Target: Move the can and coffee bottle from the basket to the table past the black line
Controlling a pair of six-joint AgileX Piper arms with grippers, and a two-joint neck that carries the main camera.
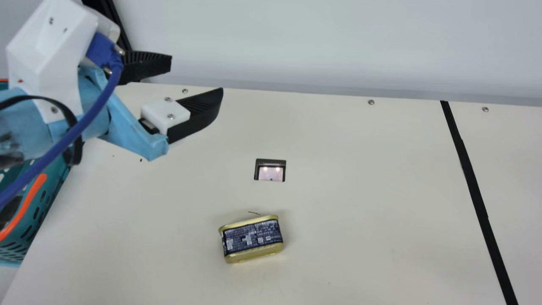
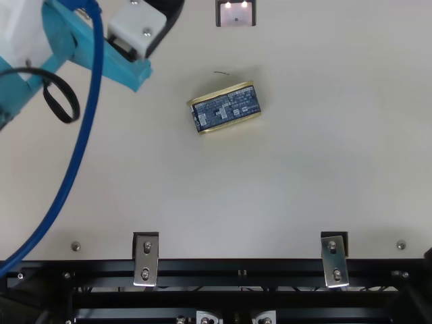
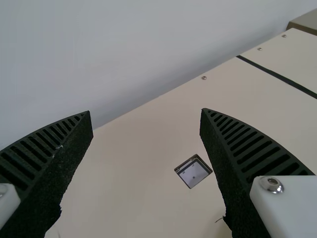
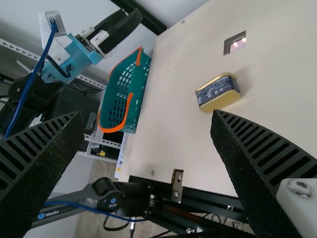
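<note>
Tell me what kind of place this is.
Most likely a robotics lab or test station: a robot arm trailing a blue cable, a cream table with a black metal frame along its edge, and a black line marking off part of the tabletop.

Left arm: faceted white housing [image 1: 57,55], small screws in its surface. Beside the housing: blue connector [image 1: 100,50], metal screws, blue cable [image 1: 80,125]. Adjoining the housing: light-blue bracket [image 1: 133,135], black strap [image 1: 70,113]. Left gripper [image 1: 197,73]: black, ribbed; white block [image 1: 165,113]. Right gripper [image 4: 147,112]: black, ribbed.
</note>
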